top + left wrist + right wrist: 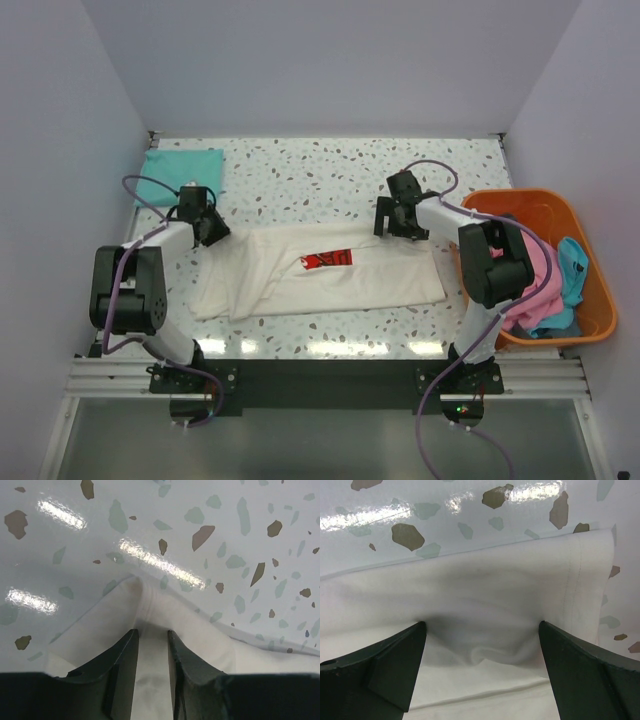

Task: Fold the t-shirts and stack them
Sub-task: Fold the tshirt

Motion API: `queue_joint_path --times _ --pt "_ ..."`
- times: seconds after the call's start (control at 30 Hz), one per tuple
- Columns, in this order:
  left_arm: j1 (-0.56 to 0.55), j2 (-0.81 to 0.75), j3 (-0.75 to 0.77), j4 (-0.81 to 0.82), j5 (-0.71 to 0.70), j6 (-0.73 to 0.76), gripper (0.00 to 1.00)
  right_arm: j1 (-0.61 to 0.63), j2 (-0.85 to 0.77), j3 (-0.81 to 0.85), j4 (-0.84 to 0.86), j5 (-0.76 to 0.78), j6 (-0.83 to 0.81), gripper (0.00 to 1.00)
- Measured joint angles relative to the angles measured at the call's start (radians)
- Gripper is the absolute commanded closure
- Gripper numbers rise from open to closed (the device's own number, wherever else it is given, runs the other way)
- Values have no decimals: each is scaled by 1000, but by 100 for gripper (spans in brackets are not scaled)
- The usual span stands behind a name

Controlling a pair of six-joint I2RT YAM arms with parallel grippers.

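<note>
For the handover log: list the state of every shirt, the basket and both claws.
cream t-shirt: spread out, print up.
teal t-shirt: folded, far left corner.
orange basket: holds crumpled pink shirt, blue shirt.
left claw: partly open, closing on cream t-shirt.
right claw: open.

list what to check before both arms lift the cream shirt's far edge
1. left jaws shut on the cream t-shirt: not yet, still closing on a fold.
2. right jaws gripping it: not ok, wide open astride a bunched fold.
3. number of cloth layers in each grip: cannot tell.
4. red print facing up: ok.
5. teal t-shirt folded at the far left, apart from the cream one: ok.
</note>
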Motion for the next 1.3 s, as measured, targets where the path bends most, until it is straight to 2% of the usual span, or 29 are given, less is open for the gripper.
queue_joint_path --times 0.2,0.3,0.33,0.4,0.43,0.87,1.3 --pt "0 27 0 2 10 10 66 0 2 2 -2 0 0 1" --pt "0 27 0 2 -4 17 78 0 2 2 -2 0 0 1" --pt "0 27 0 2 -9 21 85 0 2 2 -2 0 0 1" --pt "0 34 3 2 -17 27 91 0 2 2 -2 0 0 2" --pt "0 43 9 3 -18 29 100 0 2 2 -2 0 0 2" --pt "53 206 170 5 -47 51 100 -9 2 2 -2 1 13 3" --pt "79 240 234 -34 -69 50 100 -16 -7 -12 4 27 42 1"
